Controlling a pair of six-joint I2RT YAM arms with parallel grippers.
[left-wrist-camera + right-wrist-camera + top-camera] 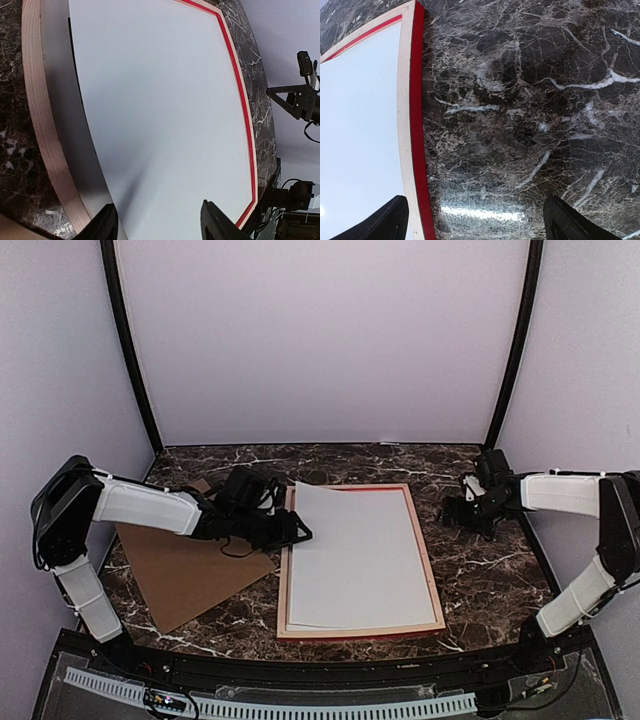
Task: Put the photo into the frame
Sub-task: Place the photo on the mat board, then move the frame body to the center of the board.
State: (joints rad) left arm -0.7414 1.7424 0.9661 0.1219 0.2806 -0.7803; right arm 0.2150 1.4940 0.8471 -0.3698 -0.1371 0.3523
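Note:
The frame (430, 570) lies flat at the table's middle, pale wood back up, with red showing along its edges. The photo (355, 555) lies in it with only its plain white side up; the printed side is hidden. Its far left corner rides over the frame's far rail. My left gripper (300, 532) is open at that corner. In the left wrist view its jaws (160, 227) stand wide apart over the white sheet (160, 110), beside the wood rail (42, 130). My right gripper (455, 512) is open and empty over bare marble (530, 100), just right of the frame's red edge (415, 100).
A plain brown backing board (190, 575) lies on the table at the left, under my left arm. Dark marble table top surrounds the frame. White walls with black corner posts close off the back and sides.

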